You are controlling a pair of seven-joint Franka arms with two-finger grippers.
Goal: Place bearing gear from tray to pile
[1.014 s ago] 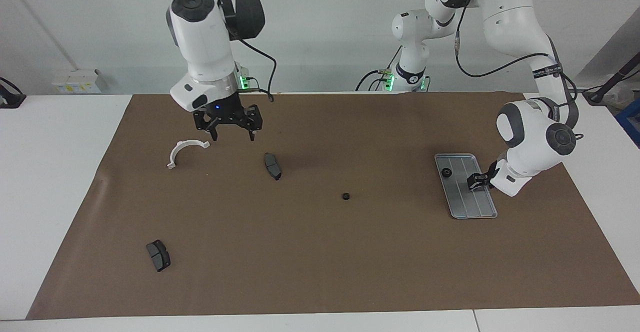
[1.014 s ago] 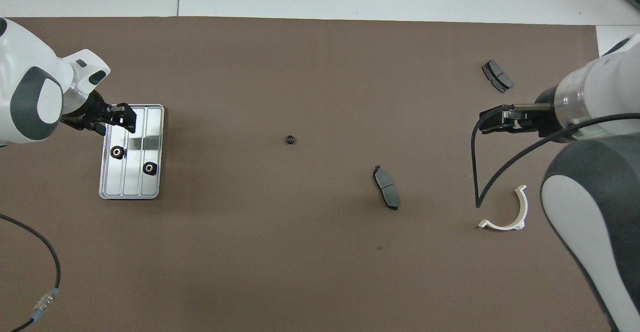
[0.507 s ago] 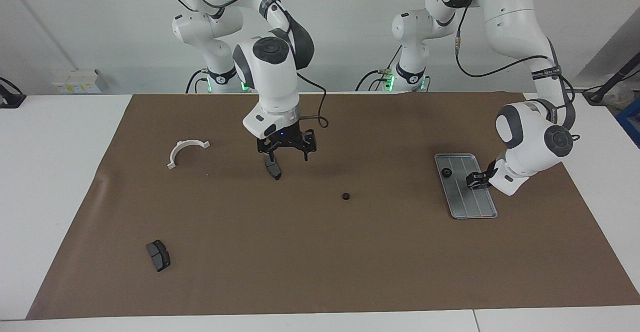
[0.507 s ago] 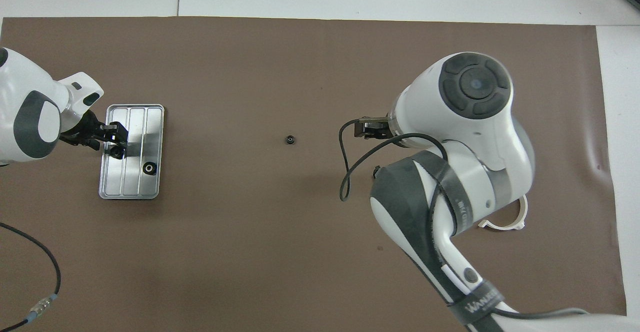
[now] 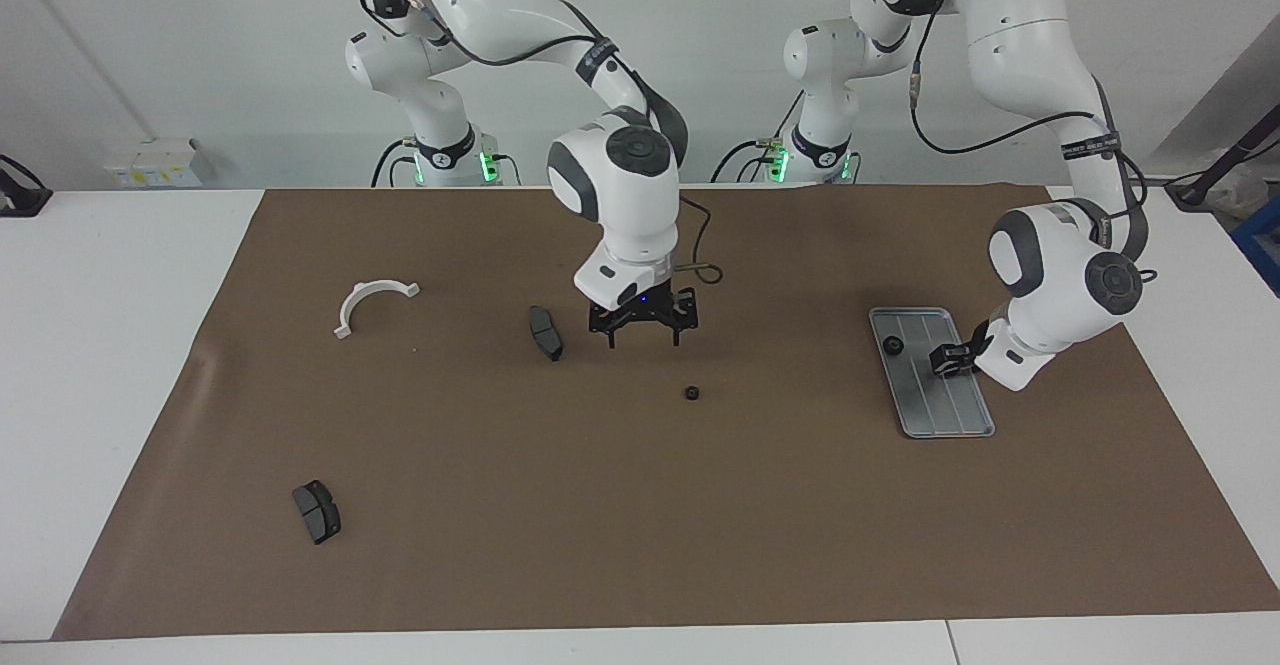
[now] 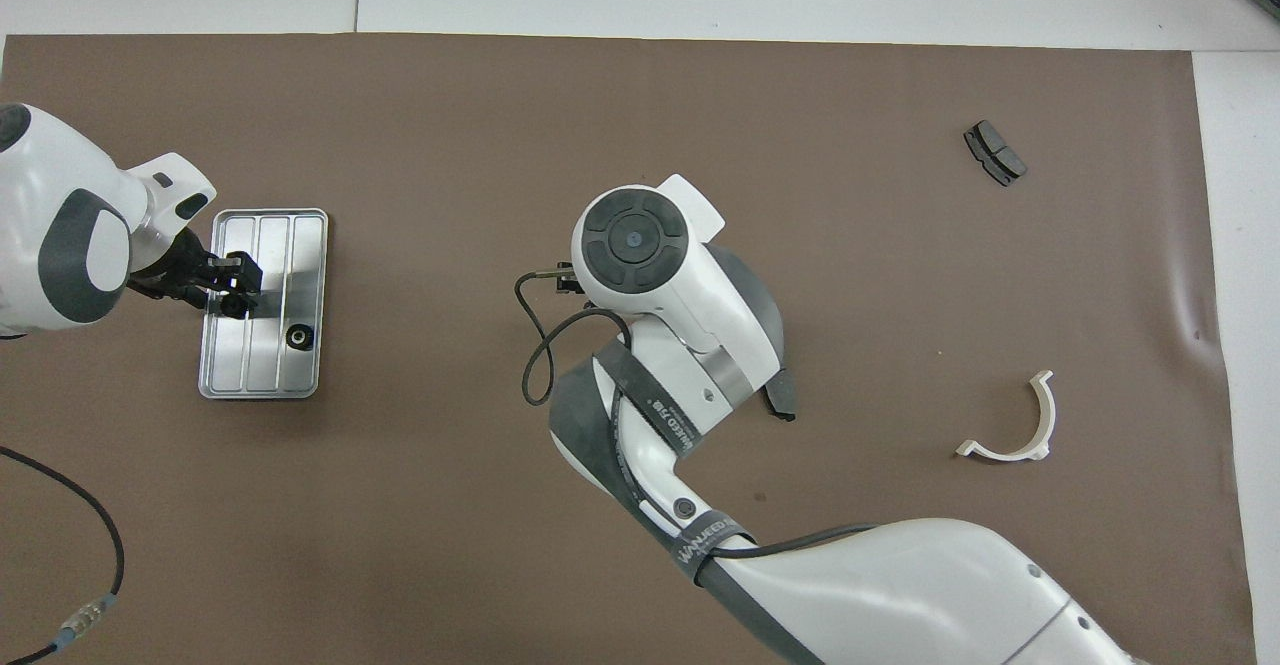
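On the tray (image 6: 270,365), at nine o'clock of the mat (image 6: 640,95) seen from overhead, two tray gears are left. The left gripper (image 6: 232,285) hangs low over the tray, and I cannot tell whether it grips anything. A loose gear (image 5: 691,392) already lies mid-mat with the right gripper (image 5: 645,337) spread wide above it. The bracket (image 6: 1005,425) lies at four o'clock, and the brown mat covers a white table (image 5: 100,345) before a bare wall (image 5: 200,45).

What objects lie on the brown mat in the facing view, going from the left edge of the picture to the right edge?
Brake pad near the mat's corner → white half-ring bracket → second brake pad → lone small gear on the mat → gear in the tray → tray.
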